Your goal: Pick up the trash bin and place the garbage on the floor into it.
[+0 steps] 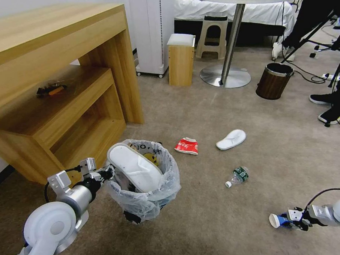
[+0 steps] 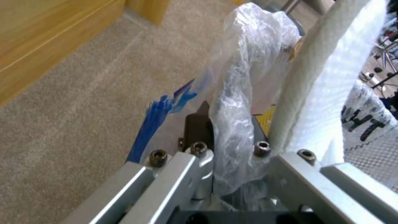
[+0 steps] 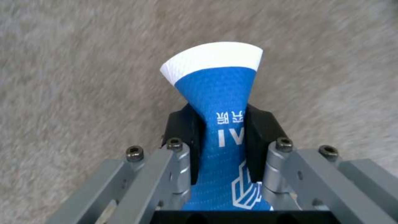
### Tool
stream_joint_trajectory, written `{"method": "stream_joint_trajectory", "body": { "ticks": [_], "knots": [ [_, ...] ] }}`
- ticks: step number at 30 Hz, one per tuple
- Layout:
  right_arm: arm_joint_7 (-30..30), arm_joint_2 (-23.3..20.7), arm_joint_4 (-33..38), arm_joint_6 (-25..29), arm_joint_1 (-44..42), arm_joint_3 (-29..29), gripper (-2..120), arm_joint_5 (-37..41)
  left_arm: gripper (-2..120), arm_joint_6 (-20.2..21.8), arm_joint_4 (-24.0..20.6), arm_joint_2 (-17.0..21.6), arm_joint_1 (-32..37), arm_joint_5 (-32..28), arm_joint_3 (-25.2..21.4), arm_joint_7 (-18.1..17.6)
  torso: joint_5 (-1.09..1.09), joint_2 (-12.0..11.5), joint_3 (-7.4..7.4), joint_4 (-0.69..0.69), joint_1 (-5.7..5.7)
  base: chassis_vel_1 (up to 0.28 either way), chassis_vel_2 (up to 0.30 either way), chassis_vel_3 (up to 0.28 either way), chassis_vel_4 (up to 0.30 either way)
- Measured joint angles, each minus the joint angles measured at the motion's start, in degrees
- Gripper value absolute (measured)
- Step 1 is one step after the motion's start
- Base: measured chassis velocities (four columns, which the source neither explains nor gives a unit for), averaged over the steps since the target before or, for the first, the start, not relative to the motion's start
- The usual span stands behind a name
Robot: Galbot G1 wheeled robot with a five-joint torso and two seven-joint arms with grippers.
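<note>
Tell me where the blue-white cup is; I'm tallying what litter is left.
The blue-white cup is pinched flat in the right gripper, low on the head view's right, above the floor, right of the trash bin.

I see the trash bin (image 1: pixel 144 181) in front of me on my left, held at its rim by my left claw (image 1: pixel 106 171), with a slipper (image 1: pixel 136 168) in it. To its right on the floor (image 1: pixel 222 114) lie a wrapper (image 1: pixel 187 146), another slipper (image 1: pixel 231 139) and, nearer me, a bottle (image 1: pixel 238 176). My right claw (image 1: pixel 290 220) holds a cup (image 3: pixel 222 102) low on my right.
</note>
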Motion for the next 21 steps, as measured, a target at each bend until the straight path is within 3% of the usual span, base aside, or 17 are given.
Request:
{"method": "stream_joint_trajectory", "body": {
  "ticks": [15,21],
  "knots": [
    [-1.3,-4.0,16.4,-3.4,-3.3,2.2,19,19.3,3,0.1,0.1,0.1,0.4,0.8,1.1,-0.1,-0.02,0.0,0.00,0.00,0.00,0.000,0.000,0.000,0.000],
    [1.9,-5.4,20.4,-5.7,-2.6,1.8,18,29.4,3,0.1,0.8,0.1,0.5,1.2,1.2,-0.1,-0.01,0.0,0.00,0.00,0.00,0.000,0.000,0.000,0.000]
  ]
}}
